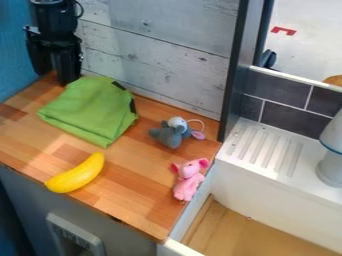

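The black gripper (53, 75) hangs at the upper left, over the counter's back left corner, its two fingers apart with nothing seen between them. Just right of and below it lies a folded green cloth (92, 111) with black patches on its right edge. A yellow banana (75, 174) rests near the counter's front edge. Right of the cloth is a grey mouse plush (171, 134) with a pale head and pink ear. Closer to the front, a pink plush toy (188, 181) lies by the counter's right edge.
The wooden counter (140, 170) is backed by whitewashed boards (160, 60) and a dark upright post (234, 75). At the right stands a white sink unit with a ridged drainboard (264, 150), a grey-white faucet-like piece (332, 162) and a wood-coloured basin floor (240, 232).
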Controlling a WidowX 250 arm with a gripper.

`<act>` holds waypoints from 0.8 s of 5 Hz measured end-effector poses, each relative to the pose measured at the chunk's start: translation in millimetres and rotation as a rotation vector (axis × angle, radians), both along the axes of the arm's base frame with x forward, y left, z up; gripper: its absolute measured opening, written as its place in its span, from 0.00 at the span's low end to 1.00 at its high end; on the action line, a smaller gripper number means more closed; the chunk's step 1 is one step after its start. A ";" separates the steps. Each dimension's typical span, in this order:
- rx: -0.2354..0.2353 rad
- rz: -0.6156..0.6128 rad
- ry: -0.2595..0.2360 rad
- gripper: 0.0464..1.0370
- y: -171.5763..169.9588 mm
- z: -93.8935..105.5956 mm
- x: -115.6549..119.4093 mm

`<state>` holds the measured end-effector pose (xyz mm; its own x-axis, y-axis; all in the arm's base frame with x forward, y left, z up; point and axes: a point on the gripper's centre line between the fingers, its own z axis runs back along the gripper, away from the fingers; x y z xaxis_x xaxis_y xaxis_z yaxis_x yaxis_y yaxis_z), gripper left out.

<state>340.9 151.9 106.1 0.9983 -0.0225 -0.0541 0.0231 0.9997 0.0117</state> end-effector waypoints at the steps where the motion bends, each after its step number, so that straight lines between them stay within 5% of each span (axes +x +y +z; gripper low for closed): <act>1: -0.017 0.001 0.041 0.96 -1.2 -16.7 -2.7; 2: -0.009 -0.068 0.042 0.96 -32.5 -33.1 -0.8; 3: -0.006 -0.188 -0.033 0.96 -78.1 -26.0 13.1; 4: -0.009 -0.207 -0.050 0.96 -93.8 -31.6 13.6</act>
